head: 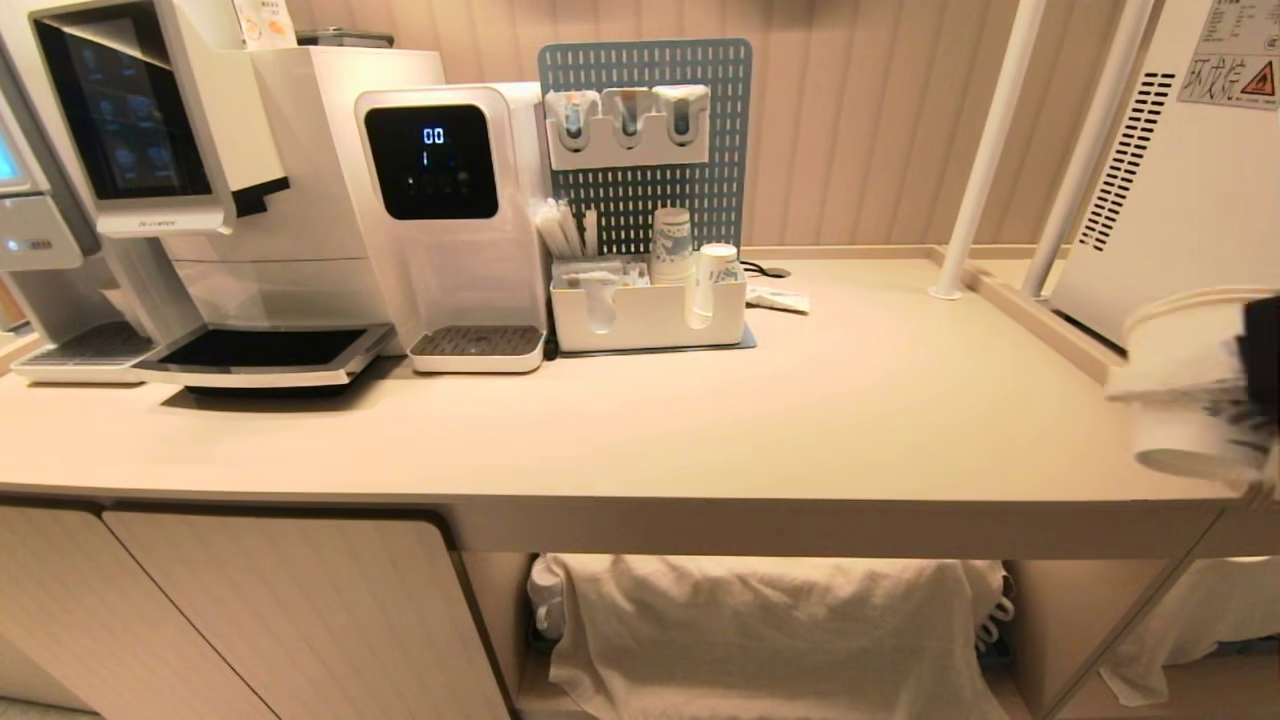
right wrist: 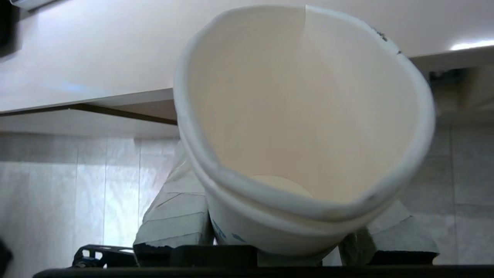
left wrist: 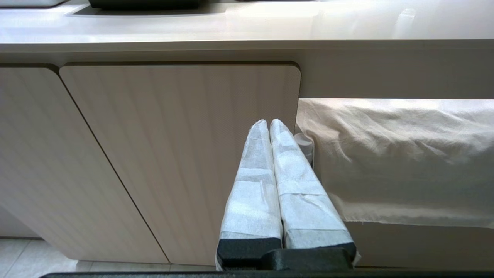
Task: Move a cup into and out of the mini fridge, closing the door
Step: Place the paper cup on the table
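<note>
Beside the counter (head: pixel 700 420) edge, right gripper (right wrist: pixel 285 247) pinches the cup (right wrist: pixel 305 116): light, crushable paper; hold low, gently.

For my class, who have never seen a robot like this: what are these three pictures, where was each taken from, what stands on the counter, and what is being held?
This is a two-armed robot on wheels. The wide picture comes from its head camera, looking down on a beige counter. On it stand a white coffee machine, a white water dispenser and a white organiser box with stacked printed paper cups. The other two pictures come from cameras on the wrists. The left gripper, wrapped in white tape, hangs shut before a pale wooden cabinet door. The right gripper has its jaws closed on a small white paper cup, at the right edge of the head view. The mini fridge's white side shows at the right of the head view.
</note>
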`<state>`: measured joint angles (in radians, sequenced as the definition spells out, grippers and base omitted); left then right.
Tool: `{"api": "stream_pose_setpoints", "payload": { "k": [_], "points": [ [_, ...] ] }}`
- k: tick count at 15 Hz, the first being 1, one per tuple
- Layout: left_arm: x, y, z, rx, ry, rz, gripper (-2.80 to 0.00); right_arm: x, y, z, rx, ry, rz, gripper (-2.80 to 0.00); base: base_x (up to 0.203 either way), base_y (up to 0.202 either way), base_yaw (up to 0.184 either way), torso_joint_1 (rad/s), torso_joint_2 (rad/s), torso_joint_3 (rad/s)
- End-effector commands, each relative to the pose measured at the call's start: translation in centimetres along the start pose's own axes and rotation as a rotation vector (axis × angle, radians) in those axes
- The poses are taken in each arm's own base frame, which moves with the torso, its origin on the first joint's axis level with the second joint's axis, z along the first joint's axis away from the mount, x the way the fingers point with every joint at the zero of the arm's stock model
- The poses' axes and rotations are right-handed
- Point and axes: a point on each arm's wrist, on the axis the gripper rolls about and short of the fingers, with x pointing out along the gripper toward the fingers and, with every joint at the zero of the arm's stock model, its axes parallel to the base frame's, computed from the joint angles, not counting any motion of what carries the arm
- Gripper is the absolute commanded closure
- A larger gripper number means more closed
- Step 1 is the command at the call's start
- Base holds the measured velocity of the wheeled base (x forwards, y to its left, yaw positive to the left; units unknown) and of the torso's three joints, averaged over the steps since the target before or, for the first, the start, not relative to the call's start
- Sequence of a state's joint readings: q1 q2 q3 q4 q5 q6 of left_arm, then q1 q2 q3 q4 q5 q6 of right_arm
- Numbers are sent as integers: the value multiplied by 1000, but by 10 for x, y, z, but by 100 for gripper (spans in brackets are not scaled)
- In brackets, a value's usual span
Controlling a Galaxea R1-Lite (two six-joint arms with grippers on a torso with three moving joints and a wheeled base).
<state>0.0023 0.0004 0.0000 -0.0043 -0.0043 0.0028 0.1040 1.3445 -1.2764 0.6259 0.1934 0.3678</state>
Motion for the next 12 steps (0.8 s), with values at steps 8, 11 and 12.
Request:
{"api": "stream_pose_setpoints", "payload": {
  "k": [8,11,12],
  "points": [
    [0,0,0,0,-1,0,0,217,-19,50,-428,-117,64,0,0,0,0,0,0,0],
    [0,0,0,0,-1,0,0,255,-25,55,-532,-288,76,0,0,0,0,0,0,0],
    [0,0,0,0,-1,0,0,265,-28,52,-548,-337,81,0,0,0,0,0,0,0]
  ]
}}
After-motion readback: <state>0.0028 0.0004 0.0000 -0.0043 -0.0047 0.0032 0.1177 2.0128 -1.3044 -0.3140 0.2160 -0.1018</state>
